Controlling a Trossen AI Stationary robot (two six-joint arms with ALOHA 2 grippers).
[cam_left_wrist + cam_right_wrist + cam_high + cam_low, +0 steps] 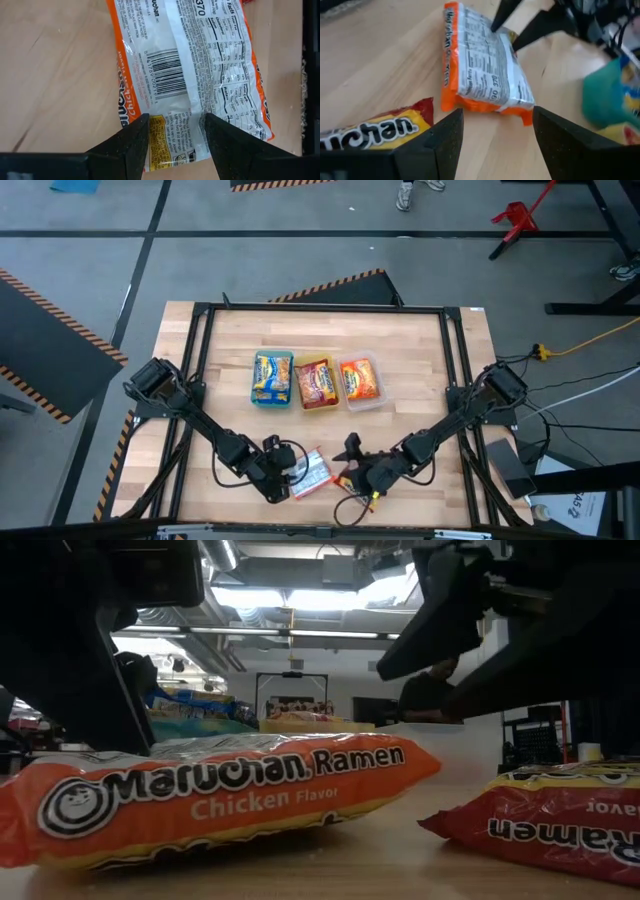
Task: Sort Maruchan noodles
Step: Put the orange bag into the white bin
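Orange Maruchan packet point(215, 795) — red packet point(555, 815) beside, trays point(362, 405) beyond

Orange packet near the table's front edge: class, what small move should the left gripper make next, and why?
Probably keep the grip. The left gripper is closed on the orange packet's end, which it holds label side down.

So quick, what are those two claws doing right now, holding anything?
Left gripper: closed on the orange packet's end, holding it.
Right gripper: open, holding nothing, facing the orange packet.
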